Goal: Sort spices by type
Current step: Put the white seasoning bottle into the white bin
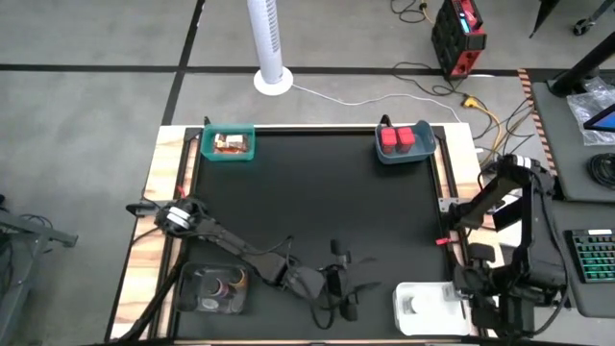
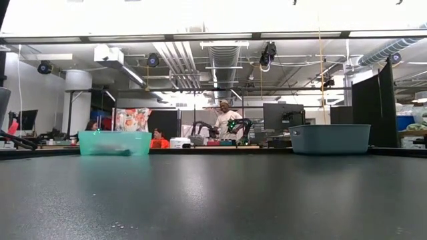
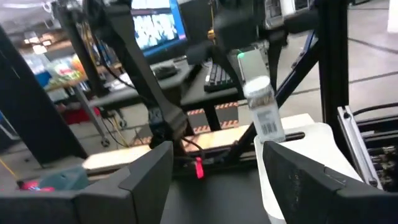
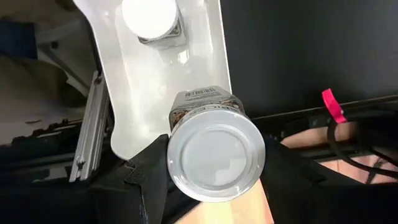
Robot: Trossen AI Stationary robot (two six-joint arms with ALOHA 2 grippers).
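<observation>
Black matting covers the table, which stands on a grey floor with a white tower fan just beyond its far edge; at table height the workshop behind shows ducting, monitors and a few people.

Both dark arms are at the near edge. Of the two, the left arm reaches across from the middle of the left edge, and the left gripper hangs over the middle of the near edge with its fingers spread apart and nothing between them. Straight ahead of it is the white tray, with the bottle held above that tray by the other arm. The right gripper is clamped around a white-capped bottle, cap toward the wrist, over the white tray at the near right corner. On that tray, just past the held bottle, stands a second white-capped bottle.

Far from both grippers, at the back edge, sit a teal bin with orange and brown packets and a blue-grey bin with two red boxes. Beside the left arm's base, a clear tray holds small jars; I cannot tell how many.
</observation>
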